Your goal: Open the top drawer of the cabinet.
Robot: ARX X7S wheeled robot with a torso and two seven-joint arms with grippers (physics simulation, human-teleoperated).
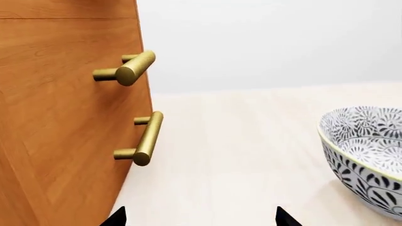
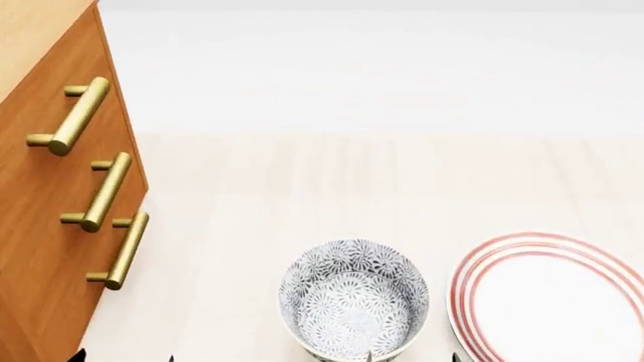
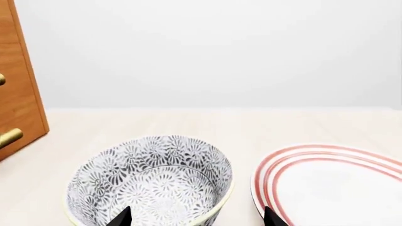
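The orange-brown cabinet (image 2: 35, 249) stands at the left of the head view, its three brass bar handles stacked one under another. The top drawer (image 2: 38, 105) carries the highest handle (image 2: 78, 113) and looks shut flush with the front. In the left wrist view the cabinet (image 1: 56, 122) shows two handles; which drawers they belong to I cannot tell. My left gripper (image 1: 199, 219) (image 2: 126, 356) is open, low beside the cabinet front and touching nothing. My right gripper (image 3: 196, 217) (image 2: 411, 358) is open too, at the near rim of a patterned bowl.
A blue-and-white patterned bowl (image 2: 352, 298) (image 3: 150, 181) (image 1: 367, 150) stands on the pale wooden table (image 2: 302, 188). A white plate with red rings (image 2: 553, 302) (image 3: 333, 183) lies to its right. The cabinet's edge (image 3: 19, 84) shows in the right wrist view.
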